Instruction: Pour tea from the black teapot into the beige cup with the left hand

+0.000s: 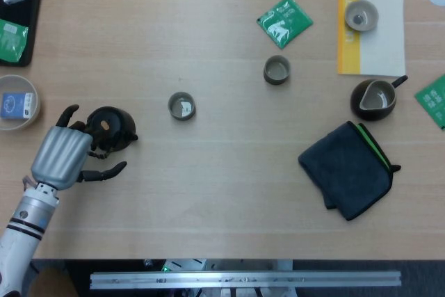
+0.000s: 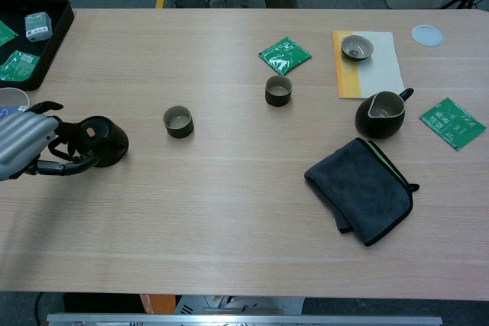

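Resting on the wooden table (image 1: pixel 222 193) near its left edge, the black teapot (image 1: pixel 111 127) is flanked by the left hand (image 1: pixel 64 156), whose dark fingers (image 1: pixel 104 170) are curled around the pot's near side and handle. Whether the pot is actually gripped cannot be told; it is seen standing upright on the table, not lifted. The right hand is not seen in either view.

For this step to be done well, a firm hold on the handle should probably be secured before any lift, and the spout kept level until it is above the beige cup (image 1: pixel 181 106), which stands to the pot's right, apart from it.

From the head view, the lid and spout direction are shown from above. From the chest view, the teapot's (image 2: pixel 105 141) round side profile and the fingers (image 2: pixel 70 164) beneath its handle are shown instead.
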